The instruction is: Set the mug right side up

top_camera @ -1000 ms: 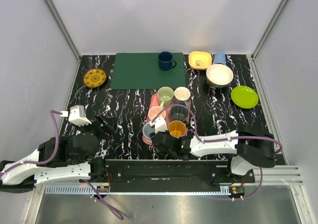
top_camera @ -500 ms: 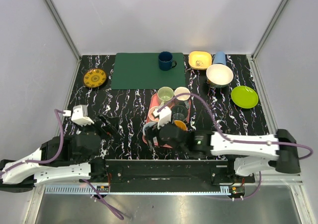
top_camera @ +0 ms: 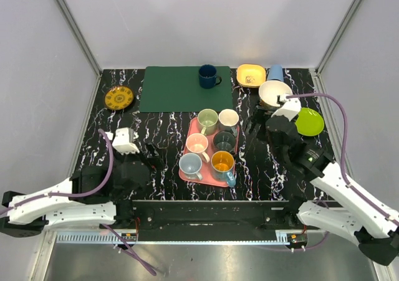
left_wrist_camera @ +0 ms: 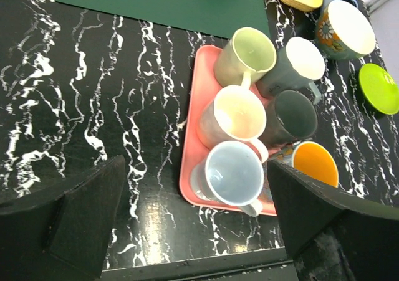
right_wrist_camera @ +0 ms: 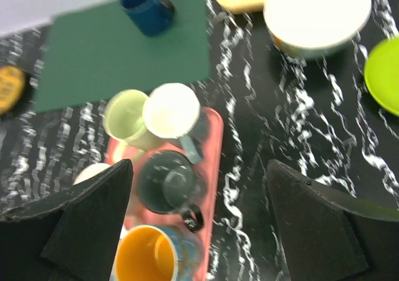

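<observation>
Six mugs [top_camera: 223,141] were seen upright; the left gripper [top_camera: 151,155] and right gripper [top_camera: 257,126], spread empty, were best withdrawn toward six o'clock.

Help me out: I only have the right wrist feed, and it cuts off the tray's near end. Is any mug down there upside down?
Observer: No. A pale blue mug stands at the near left corner of the pink tray, mouth up.
Operator: And the one I only see a sliver of?
Observer: That pink mug is mouth up too, just beyond the pale blue mug.
Operator: Where is the other arm?
Observer: The left end effector hovers open over the table, left of the tray, holding nothing.
</observation>
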